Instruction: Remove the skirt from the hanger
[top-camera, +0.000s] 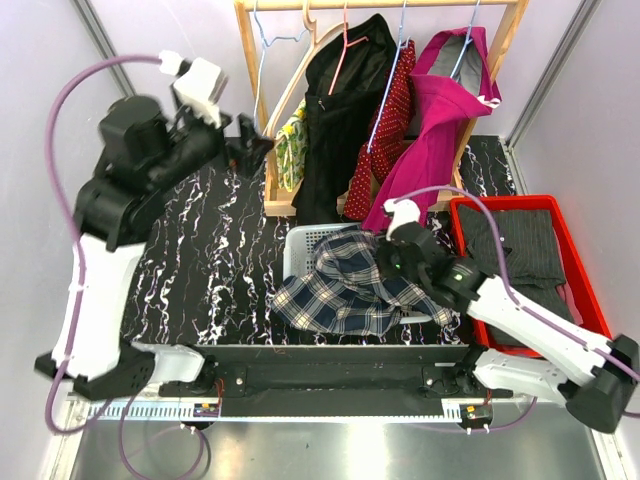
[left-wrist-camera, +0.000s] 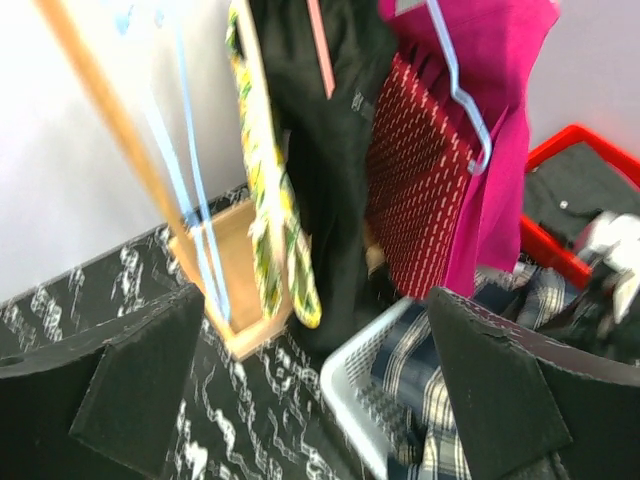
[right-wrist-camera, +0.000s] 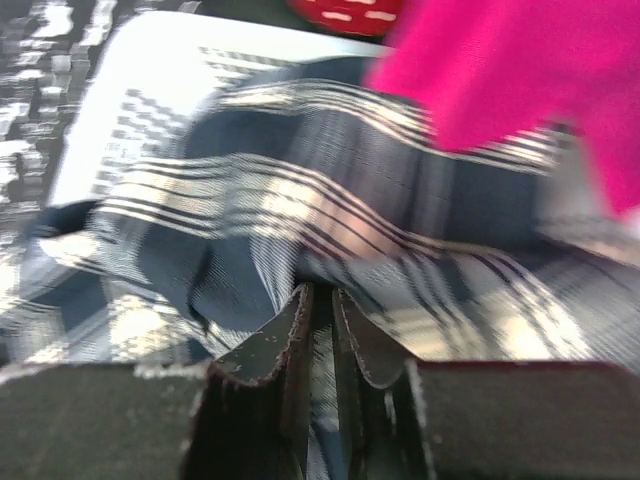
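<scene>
A navy-and-white plaid skirt (top-camera: 340, 285) lies crumpled over the white basket (top-camera: 305, 238), spilling onto the table in front of it. My right gripper (top-camera: 385, 262) is down at its right side. In the right wrist view the fingers (right-wrist-camera: 318, 292) stand almost together with a fold of the skirt (right-wrist-camera: 300, 190) pinched between them. An empty light-blue hanger (top-camera: 262, 45) hangs at the left end of the wooden rack. My left gripper (top-camera: 250, 140) hovers open beside the rack's left post, holding nothing. In the left wrist view it (left-wrist-camera: 315, 300) faces the hanger (left-wrist-camera: 195, 200) and the basket (left-wrist-camera: 350, 385).
The wooden rack (top-camera: 500, 50) holds a yellow-green garment (top-camera: 292, 145), a black one (top-camera: 335, 110), a red dotted one (top-camera: 385, 125) and a magenta one (top-camera: 435, 130). A red bin (top-camera: 585, 290) with dark striped cloth stands at the right. Black marbled tabletop (top-camera: 200, 270) lies to the left.
</scene>
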